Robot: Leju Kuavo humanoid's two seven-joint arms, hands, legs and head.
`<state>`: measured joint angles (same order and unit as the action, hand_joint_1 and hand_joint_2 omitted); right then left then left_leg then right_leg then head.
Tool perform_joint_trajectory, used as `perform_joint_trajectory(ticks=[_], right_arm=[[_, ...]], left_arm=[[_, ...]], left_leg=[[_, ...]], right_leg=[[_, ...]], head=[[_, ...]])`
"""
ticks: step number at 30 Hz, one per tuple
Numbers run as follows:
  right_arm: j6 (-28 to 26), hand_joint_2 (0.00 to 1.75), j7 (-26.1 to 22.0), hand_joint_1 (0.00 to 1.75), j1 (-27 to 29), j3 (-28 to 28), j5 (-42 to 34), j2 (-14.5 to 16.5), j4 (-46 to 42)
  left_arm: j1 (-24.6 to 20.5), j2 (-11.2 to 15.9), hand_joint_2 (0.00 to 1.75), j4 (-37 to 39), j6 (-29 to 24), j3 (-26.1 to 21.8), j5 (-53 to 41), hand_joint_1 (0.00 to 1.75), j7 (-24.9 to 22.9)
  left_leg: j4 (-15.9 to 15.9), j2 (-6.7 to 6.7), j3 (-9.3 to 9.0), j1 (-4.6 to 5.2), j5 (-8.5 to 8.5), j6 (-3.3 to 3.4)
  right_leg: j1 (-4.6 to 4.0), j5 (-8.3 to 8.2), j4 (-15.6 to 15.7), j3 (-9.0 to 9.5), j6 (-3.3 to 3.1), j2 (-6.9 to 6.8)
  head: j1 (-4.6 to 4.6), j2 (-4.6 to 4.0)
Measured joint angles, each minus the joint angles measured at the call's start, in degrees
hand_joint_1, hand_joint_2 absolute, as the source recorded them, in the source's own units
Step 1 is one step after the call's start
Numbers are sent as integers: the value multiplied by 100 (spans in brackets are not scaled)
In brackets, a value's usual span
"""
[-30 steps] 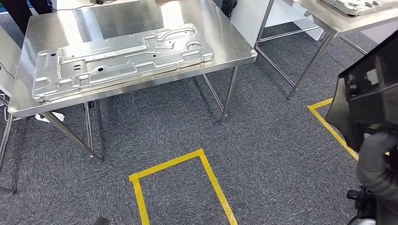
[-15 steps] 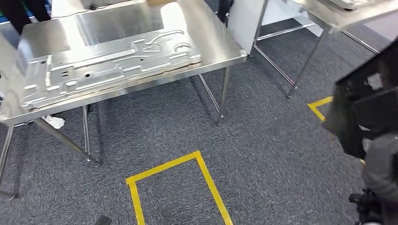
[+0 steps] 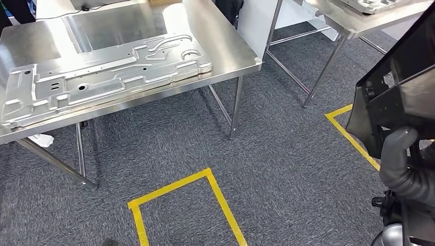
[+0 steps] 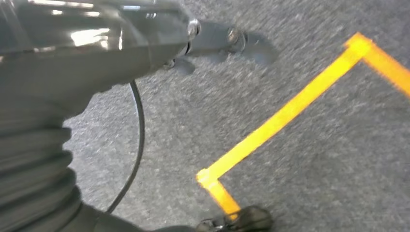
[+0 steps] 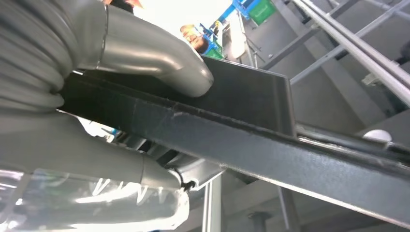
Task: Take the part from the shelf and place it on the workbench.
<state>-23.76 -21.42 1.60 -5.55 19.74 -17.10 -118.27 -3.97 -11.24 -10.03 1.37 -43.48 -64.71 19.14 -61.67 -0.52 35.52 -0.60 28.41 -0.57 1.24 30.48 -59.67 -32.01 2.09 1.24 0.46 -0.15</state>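
One hand, your right [image 5: 145, 72], grips the black part [image 3: 395, 97]; left hand's state I can't tell. Workbench [image 3: 225, 51] carries a metal panel [image 3: 102, 77].

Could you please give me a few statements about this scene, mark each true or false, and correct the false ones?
1. The right hand holds a black part. True.
2. A large stamped metal panel lies flat on the steel workbench. True.
3. The black part already rests on the workbench. False: it is in the air, off to the right of the workbench.
4. The tape on the carpet is blue. False: the floor tape is yellow.
5. The metal panel leans upright against a table leg. False: it lies on the tabletop.
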Motion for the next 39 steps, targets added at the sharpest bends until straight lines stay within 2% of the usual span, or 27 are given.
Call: perform_joint_trajectory(ticks=[2,3,5,6,7,8,10,11,12,14,16,17,19,21,22,23,24,25,26,27,29,32,34,36,37,38,39], right_arm=[[0,175,0,175,-24,-2,5,1,26],[1,175,0,175,-35,-3,7,1,36],[4,175,1,175,-46,-2,9,4,58],[10,175,2,175,-45,0,9,7,71],[16,175,5,175,-43,2,9,10,83],[22,175,8,175,-44,2,11,11,90],[34,175,11,175,-53,1,21,12,96],[39,175,10,175,-58,2,27,14,97],[46,175,10,175,-64,4,33,15,98],[58,175,10,175,-66,10,39,18,99],[63,175,13,175,-63,17,43,19,98],[63,175,13,175,-64,20,43,20,97],[63,175,10,175,-62,29,50,25,96],[67,175,10,175,-56,44,62,33,97],[71,175,11,175,-53,50,68,38,98],[74,175,11,175,-51,55,73,40,98],[78,175,11,175,-49,58,78,44,98],[79,175,10,175,-48,61,83,47,98],[78,175,8,175,-48,64,87,51,98],[77,175,5,175,-50,66,93,54,98],[73,175,5,175,-51,77,122,58,98],[61,175,32,175,-40,87,203,57,98],[57,175,52,175,-44,88,235,51,98],[57,175,76,175,-40,99,251,45,100],[57,175,87,175,-33,107,259,45,104],[57,175,96,175,-27,116,265,45,109],[57,175,99,175,-24,125,272,45,113]], left_arm=[[-1,0,175,-1,-6,-3,2,0,7],[-3,0,175,-1,-10,-4,2,0,9],[-4,-1,175,-1,-17,-5,2,0,10],[-4,-1,175,0,-16,-5,2,0,12],[-4,-2,175,0,-16,-5,2,0,15],[-4,-2,175,0,-16,-5,2,0,18],[-5,-4,175,0,-16,-5,2,0,24],[-8,-7,175,0,-16,-5,2,0,26],[-10,-9,175,0,-16,-5,2,0,27],[-14,-13,175,0,-15,-5,1,0,27],[-17,-17,175,0,-14,-4,0,0,29],[-20,-20,175,0,-14,-3,0,0,31],[-18,-21,175,0,-15,-2,-1,0,29],[-3,-21,175,1,-16,-1,-6,0,23],[4,-21,175,1,-16,-1,-8,0,23],[7,-21,175,1,-16,-1,-9,0,23],[7,-21,175,1,-17,-1,-9,0,24],[6,-20,175,1,-19,-1,-9,0,24],[7,-21,175,3,-20,-1,-9,0,25],[4,-22,175,7,-21,0,-9,0,27],[3,-26,175,14,-24,1,-10,0,29],[4,-26,175,15,-28,-3,-11,0,33],[-2,-25,175,13,-31,-6,-11,0,38],[0,-23,175,12,-31,-7,-11,0,38],[3,-23,175,13,-29,-6,-11,0,35],[5,-23,175,13,-27,-5,-11,0,31],[7,-23,175,13,-27,-6,-11,0,28]], left_leg=[[27,4,-36,-26,13,60],[34,12,-59,-35,27,89],[35,26,-98,-32,66,132],[34,30,-121,-30,88,142],[34,30,-151,-28,114,146],[35,26,-192,-28,145,144],[39,18,-287,-29,216,125],[39,13,-320,-20,249,102],[44,11,-337,-13,273,77],[72,13,-353,0,300,26],[94,21,-397,2,335,-22],[2,22,-380,4,391,-41],[-538,19,-144,2,625,-57],[-1311,17,291,5,865,-62],[-1531,16,453,1,864,-67],[-1528,17,518,-9,742,-70],[-1288,18,473,-23,507,-74],[-894,18,356,-41,227,-79],[-547,12,235,-50,28,-93],[-280,6,139,-54,-82,-95],[-135,-5,91,-37,-52,-74],[-81,-15,31,-40,9,30],[-53,-22,-62,-52,56,97],[-45,-36,-128,-43,116,136],[-45,-50,-158,-37,147,141],[-44,-70,-198,-32,182,143],[-43,-92,-247,-29,218,142]], right_leg=[[-1,103,-182,-84,32,-31],[-2,215,-440,-223,42,-47],[-4,458,-1178,-665,50,-56],[-4,488,-1456,-864,50,-57],[-4,412,-1553,-980,49,-57],[-4,225,-1431,-987,43,-57],[-12,-248,-751,-744,19,-68],[-32,-385,-419,-604,2,-76],[-51,-436,-206,-509,-12,-84],[-88,-383,-83,-454,-39,-84],[-66,-355,-54,-419,-71,-75],[-48,-337,-33,-377,-99,-74],[-22,-287,-6,-273,-155,-79],[-24,-213,-5,-183,-185,-81],[-22,-173,-6,-132,-184,-77],[-17,-129,-6,-72,-175,-71],[-10,-81,-7,-1,-161,-64],[-1,-24,-8,76,-138,-58],[-1,27,-9,122,-109,-53],[-6,67,-19,142,-76,-45],[-17,97,-18,141,-24,-31],[-9,99,-88,159,24,-37],[-6,212,-524,-81,47,-55],[-7,440,-1252,-584,58,-64],[-8,492,-1511,-816,56,-64],[-12,441,-1600,-968,50,-64],[-20,263,-1468,-1002,34,-64]], head=[[21,0],[40,0],[75,0],[84,0],[93,0],[105,0],[139,0],[153,0],[163,0],[159,0],[142,0],[127,0],[86,0],[56,0],[50,0],[43,0],[38,0],[32,0],[21,-1],[8,-1],[4,-1],[26,0],[59,0],[103,0],[118,0],[130,0],[143,0]])
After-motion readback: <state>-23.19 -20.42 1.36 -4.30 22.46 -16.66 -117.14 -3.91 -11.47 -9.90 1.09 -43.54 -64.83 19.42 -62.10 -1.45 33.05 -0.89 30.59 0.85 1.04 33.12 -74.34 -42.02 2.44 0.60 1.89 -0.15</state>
